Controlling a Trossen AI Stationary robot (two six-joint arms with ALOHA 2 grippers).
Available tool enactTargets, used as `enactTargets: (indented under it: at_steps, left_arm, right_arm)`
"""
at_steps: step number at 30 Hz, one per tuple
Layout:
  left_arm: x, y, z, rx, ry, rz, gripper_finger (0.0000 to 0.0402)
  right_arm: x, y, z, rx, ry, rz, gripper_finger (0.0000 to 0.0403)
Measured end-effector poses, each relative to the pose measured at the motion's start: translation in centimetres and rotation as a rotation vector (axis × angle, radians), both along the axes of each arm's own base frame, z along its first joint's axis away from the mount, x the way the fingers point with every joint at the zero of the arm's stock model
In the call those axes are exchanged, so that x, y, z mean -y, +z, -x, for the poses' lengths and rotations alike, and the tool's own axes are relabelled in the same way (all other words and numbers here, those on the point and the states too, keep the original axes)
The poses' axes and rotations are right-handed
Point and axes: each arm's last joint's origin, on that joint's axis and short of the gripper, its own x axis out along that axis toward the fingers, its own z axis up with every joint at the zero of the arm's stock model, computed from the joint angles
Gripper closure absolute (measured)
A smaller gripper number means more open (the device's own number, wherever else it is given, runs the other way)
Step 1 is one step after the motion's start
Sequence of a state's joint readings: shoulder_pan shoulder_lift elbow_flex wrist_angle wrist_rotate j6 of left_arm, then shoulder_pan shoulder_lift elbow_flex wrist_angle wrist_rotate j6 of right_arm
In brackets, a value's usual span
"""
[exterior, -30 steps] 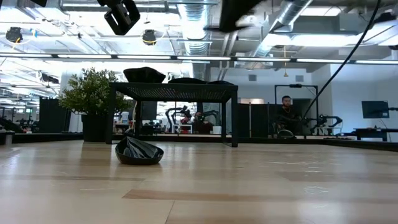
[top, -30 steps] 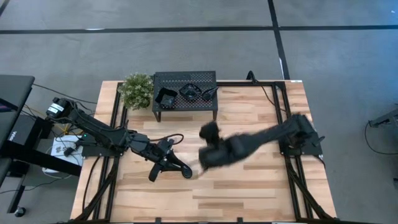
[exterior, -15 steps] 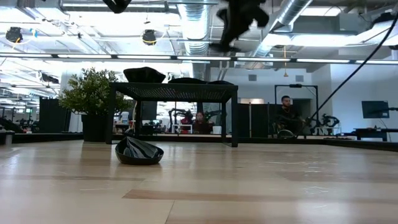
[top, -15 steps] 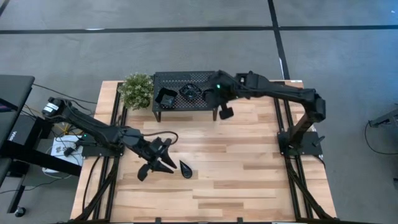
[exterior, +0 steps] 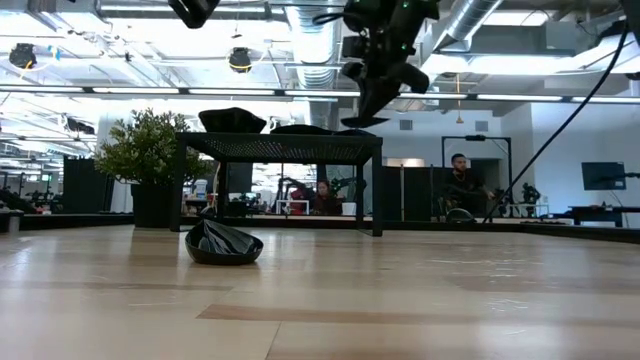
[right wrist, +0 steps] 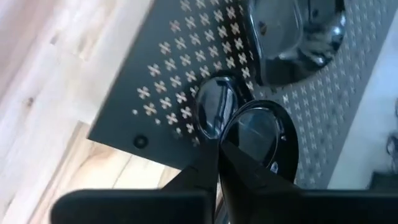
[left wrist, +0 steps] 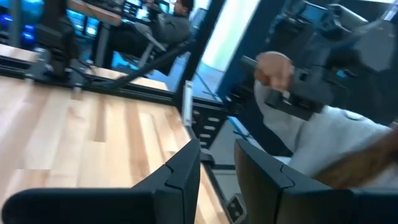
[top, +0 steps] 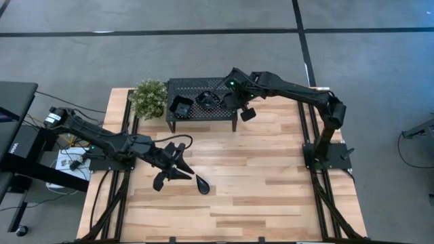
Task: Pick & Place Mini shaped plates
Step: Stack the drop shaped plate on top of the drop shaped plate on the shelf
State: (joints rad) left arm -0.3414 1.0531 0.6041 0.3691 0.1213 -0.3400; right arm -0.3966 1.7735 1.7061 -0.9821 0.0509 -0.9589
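Note:
My right gripper (top: 230,102) hangs over the right end of the black perforated stand (top: 201,87) at the table's far edge. It is shut on a small teardrop-shaped black plate (right wrist: 214,107), which also shows in the low view (exterior: 361,118). More black plates lie on the stand's top (top: 181,106) (right wrist: 292,37). A teardrop plate (top: 202,183) rests on its underside on the table, and shows in the low view too (exterior: 223,244). My left gripper (top: 169,173) is open and empty, raised above the table, just left of that plate. My right gripper pinches the small teardrop plate by its pointed end between its two fingers, which point down at the stand. The plate hangs tilted below the fingertips, just above the stand's top (exterior: 300,138).
A potted plant (top: 149,98) stands left of the stand. Another teardrop plate (right wrist: 258,134) lies on the stand beside the held one. Bare wood (top: 271,183) spreads across the table's middle and right. People sit in the room behind (exterior: 460,185).
My right gripper has swung fast from the table's middle, up and toward the far edge, and has come down over the stand's right end. My left gripper has drawn back a little toward the table's left, away from the teardrop plate, which has stayed put.

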Motion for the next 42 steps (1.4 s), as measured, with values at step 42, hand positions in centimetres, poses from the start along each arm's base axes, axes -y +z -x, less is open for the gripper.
enactTargets:
  at_steps: [42]
  left_arm:
    - [2.4, -9.7, -2.5, -0.595, -0.120, -0.058, 0.0302]
  right_arm:
    - [-21.7, -11.9, -2.9, 0.199, 0.202, -0.574, 0.0381]
